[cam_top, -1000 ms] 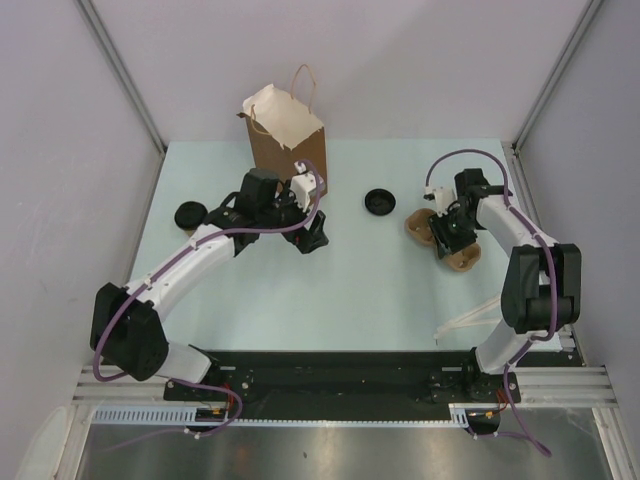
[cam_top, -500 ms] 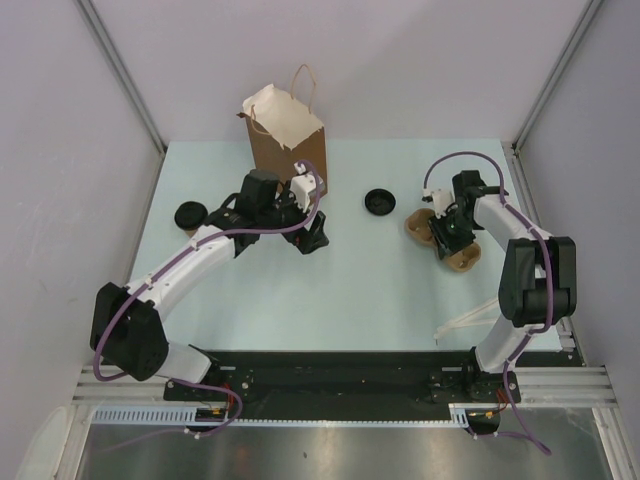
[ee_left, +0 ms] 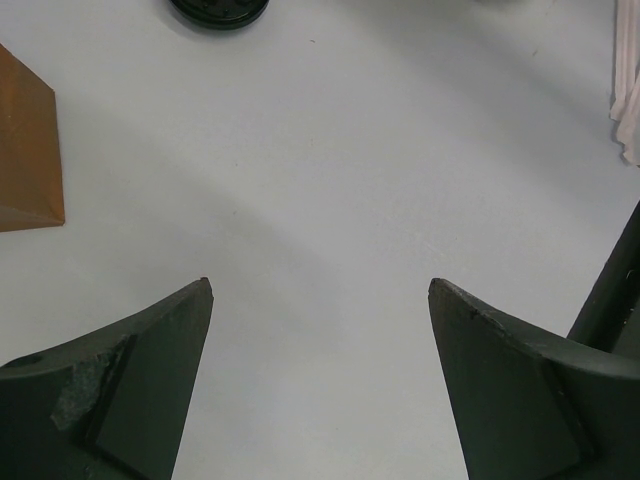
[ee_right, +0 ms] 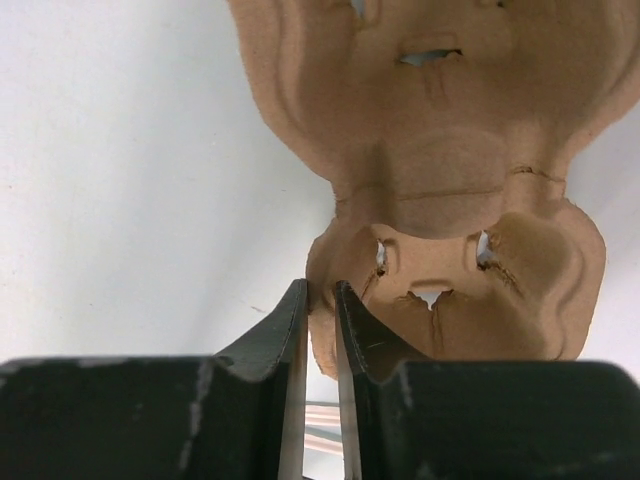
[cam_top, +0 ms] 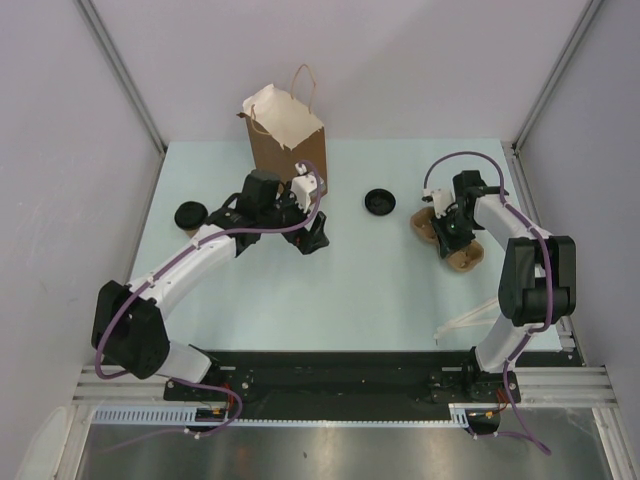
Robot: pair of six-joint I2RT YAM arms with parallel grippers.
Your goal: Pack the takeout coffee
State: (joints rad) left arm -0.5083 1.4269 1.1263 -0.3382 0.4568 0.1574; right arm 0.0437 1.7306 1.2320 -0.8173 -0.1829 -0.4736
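The brown pulp carrier tray lies at the right of the table. My right gripper stands over it. In the right wrist view its jaws pinch the near left rim of the tray, with only the thin rim between them. A round black-lidded thing, apparently the takeout coffee seen from above, stands at the far left. A loose black lid lies mid-table, its edge showing in the left wrist view. My left gripper hangs open and empty just in front of the paper bag.
The tall brown bag with twine handles stands upright at the back, mouth open. Pale strips lie beside the right arm's base. Grey walls and metal posts close in the table on three sides.
The right gripper's jaws have narrowed onto the carrier tray's rim. The left arm has not moved.
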